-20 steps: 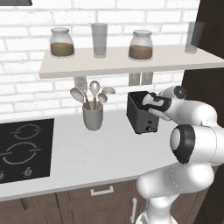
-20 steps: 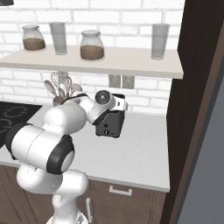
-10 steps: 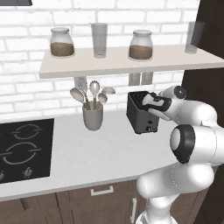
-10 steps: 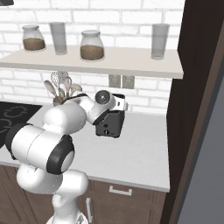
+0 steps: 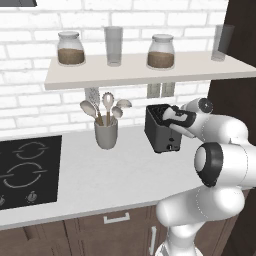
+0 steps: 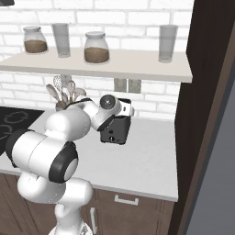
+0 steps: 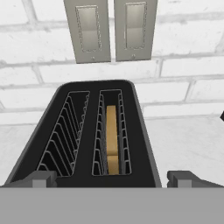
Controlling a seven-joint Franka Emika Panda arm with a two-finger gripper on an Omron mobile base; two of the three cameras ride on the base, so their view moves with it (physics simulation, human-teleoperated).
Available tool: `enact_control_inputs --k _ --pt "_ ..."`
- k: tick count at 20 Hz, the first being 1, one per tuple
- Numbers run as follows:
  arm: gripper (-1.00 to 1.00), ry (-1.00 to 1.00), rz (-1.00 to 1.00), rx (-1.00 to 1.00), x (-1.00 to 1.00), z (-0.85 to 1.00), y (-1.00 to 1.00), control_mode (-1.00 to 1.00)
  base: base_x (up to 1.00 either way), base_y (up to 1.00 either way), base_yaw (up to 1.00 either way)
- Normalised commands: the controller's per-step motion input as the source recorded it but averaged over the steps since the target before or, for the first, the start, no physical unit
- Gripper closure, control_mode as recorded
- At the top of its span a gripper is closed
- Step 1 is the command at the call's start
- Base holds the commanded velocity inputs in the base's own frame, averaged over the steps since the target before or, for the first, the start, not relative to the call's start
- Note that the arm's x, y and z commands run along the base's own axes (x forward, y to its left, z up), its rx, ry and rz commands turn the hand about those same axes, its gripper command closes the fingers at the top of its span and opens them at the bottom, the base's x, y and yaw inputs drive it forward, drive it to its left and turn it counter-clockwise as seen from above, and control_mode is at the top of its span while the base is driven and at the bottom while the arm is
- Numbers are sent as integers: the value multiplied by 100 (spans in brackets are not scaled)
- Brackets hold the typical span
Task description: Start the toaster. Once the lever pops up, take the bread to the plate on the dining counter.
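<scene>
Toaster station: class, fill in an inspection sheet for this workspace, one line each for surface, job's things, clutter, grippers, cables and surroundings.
Surface: grey counter with a black cooktop at its left end.
Job's things: dark toaster stands upright by the wall; a tan bread slice sits in the right slot as the hand view shows it, the other slot empty.
Clutter: grey utensil cup holding spoons, left of the toaster.
Grippers: gripper open, hovering above the toaster's near edge, holding nothing.
Cables: nothing seen.
Surroundings: white brick wall with two light switches; shelf carrying two jars and two glasses; dark cabinet at right.
</scene>
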Motion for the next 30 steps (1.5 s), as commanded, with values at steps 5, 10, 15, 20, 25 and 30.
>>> enact_control_inputs --k 5,10,15,20,25,30 --pt "-100 0 0 0 0 0 0 -100 0 0 0" --pt "-100 0 0 0 0 0 0 -100 0 0 0" --pt "-100 0 0 0 0 0 0 -100 0 0 0" --pt "-100 0 0 0 0 0 0 -100 0 0 0" --pt "-100 0 0 0 0 0 0 -100 0 0 0" --pt "-100 0 0 0 0 0 0 -100 0 0 0"
